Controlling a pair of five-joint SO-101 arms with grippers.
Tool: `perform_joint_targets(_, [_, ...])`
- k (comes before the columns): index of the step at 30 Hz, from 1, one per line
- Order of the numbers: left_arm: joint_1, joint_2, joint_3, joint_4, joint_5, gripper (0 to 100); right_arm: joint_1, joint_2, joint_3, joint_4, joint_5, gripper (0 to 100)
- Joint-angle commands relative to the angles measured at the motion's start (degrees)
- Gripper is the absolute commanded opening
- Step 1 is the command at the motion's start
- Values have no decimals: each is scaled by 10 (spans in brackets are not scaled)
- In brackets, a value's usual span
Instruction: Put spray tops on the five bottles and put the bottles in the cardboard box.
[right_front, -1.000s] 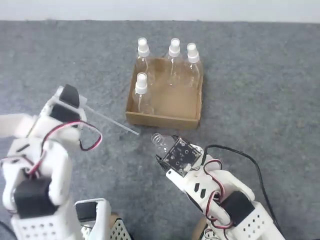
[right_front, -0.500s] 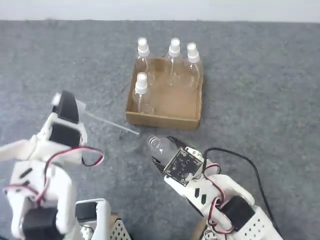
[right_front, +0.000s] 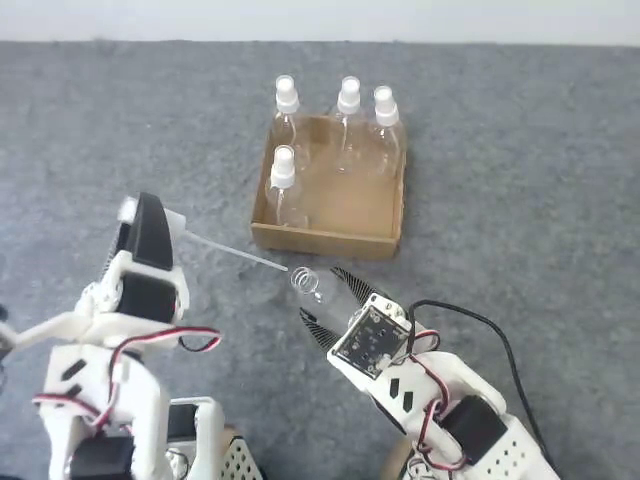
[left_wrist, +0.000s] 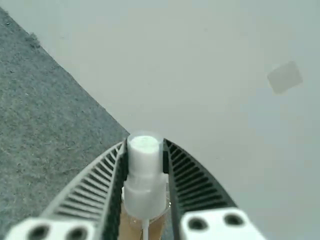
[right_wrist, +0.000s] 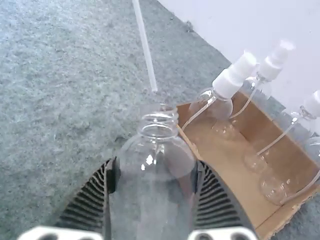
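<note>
While the right gripper (right_front: 321, 294) clamps the uncapped bottle (right_wrist: 155, 167), the left gripper (left_wrist: 145, 146) grips a spray top (left_wrist: 145, 172), its dip tube (right_front: 234, 252) ending just beside the bottle mouth.

Four capped bottles (right_front: 348, 125) in cardboard box (right_front: 325, 241) (fifth bottle (right_front: 307, 281) uncapped outside; spray top (left_wrist: 145, 167) nearby)

Four capped bottles (right_front: 347, 120) crowd the cardboard box's (right_front: 325, 240) back and left; its near-right floor lies free.

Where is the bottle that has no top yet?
High view: the uncapped bottle is held in the right gripper, close to the cardboard box's near wall, neck near the tube of the spray top.
</note>
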Motion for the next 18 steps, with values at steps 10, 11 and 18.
perform_joint_targets(10, [5, -80, 27, -7, 1, 12, -30, -16, 9, -14, 46, 6])
perform_joint_targets(11, [5, -85, 27, -3, 1, 12, -30, -16, 9, -14, 46, 6])
perform_joint_targets(18, [5, -105, 29, 18, 0, 12, -30, -16, 9, -15, 44, 6])
